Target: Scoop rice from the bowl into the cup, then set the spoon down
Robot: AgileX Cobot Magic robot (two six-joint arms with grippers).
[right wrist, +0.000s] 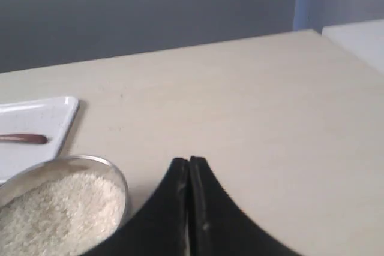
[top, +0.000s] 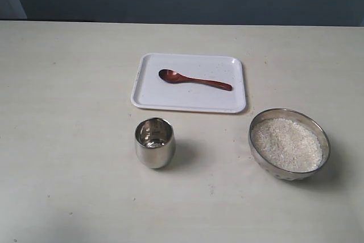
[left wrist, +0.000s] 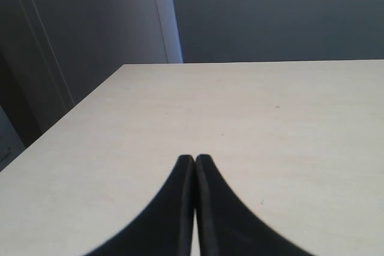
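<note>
The dark reddish-brown wooden spoon (top: pixel 194 79) lies on a white tray (top: pixel 170 98) at the middle back, head to the left. In front of the tray stands the small polished steel cup (top: pixel 154 142), upright. The wide silver bowl (top: pixel 267 116) sits at the right, filled with white rice (top: pixel 287 143). Neither arm shows in the exterior view. My left gripper (left wrist: pixel 195 158) is shut over bare table with nothing in it. My right gripper (right wrist: pixel 189 160) is shut too, hovering beside the bowl (right wrist: pixel 114 169) and its rice (right wrist: pixel 54 211), with the spoon's handle end (right wrist: pixel 27 139) further off.
The tray's corner (right wrist: pixel 63 109) shows in the right wrist view. The pale tabletop (top: pixel 68 112) ends at a dark wall behind. The left wrist view shows the table's side edge (left wrist: pixel 66 112) with a drop beyond it.
</note>
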